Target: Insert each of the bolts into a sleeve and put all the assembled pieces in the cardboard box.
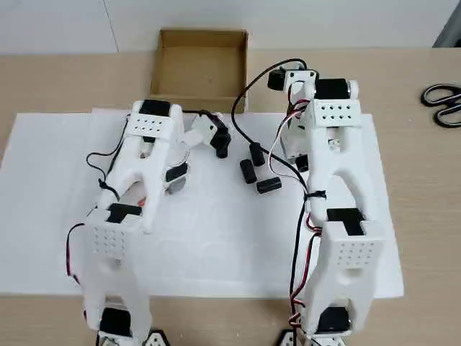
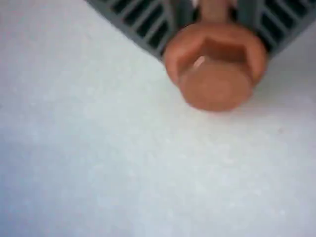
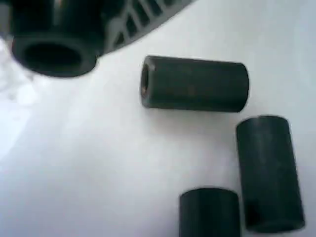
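Closest to my left wrist lens is the orange bolt, hex head toward me and just above the white mat. Its shank runs up between the grey ribbed fingers of the left gripper, which is clamped on it.

On my right wrist feed, the right gripper is closed around a black sleeve, its open bore facing the lens. Three loose sleeves lie on their sides on the mat between the two arms, near one another but apart; I see none with a bolt in it.

From overhead, the cardboard box sits on the wooden table at the mat's far edge, open, and I see no pieces in it. Scissors lie at the table's far right.
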Robot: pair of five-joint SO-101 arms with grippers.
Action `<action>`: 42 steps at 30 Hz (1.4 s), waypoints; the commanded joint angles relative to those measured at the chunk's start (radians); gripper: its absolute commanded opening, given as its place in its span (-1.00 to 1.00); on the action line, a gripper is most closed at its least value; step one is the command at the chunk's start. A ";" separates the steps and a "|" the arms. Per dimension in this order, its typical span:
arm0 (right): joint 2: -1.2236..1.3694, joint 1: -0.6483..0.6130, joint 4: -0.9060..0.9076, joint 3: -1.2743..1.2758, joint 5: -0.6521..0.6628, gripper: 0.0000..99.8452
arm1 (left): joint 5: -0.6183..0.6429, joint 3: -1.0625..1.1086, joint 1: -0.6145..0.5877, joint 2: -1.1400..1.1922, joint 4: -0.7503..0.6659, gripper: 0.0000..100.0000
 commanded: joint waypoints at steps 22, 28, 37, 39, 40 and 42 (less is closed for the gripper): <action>-0.579 0.002 0.013 0.017 0.009 -0.99 | 0.413 -0.021 0.029 -0.683 0.018 -0.99; -0.992 0.001 0.008 0.269 0.009 -0.99 | 0.419 0.179 0.034 -0.977 0.017 -0.99; -1.543 0.002 -0.142 0.813 0.002 -0.99 | 0.439 0.469 0.034 -1.392 -0.095 -0.99; -1.620 -0.002 -0.249 0.977 0.000 -0.99 | 0.509 0.538 0.026 -1.447 -0.163 -0.99; -1.655 -0.010 -0.306 1.060 0.000 -0.99 | 0.574 0.564 0.026 -1.465 -0.186 -0.99; -1.732 -0.044 -0.398 1.204 -0.020 -0.99 | 0.738 0.601 0.034 -1.491 -0.213 -0.99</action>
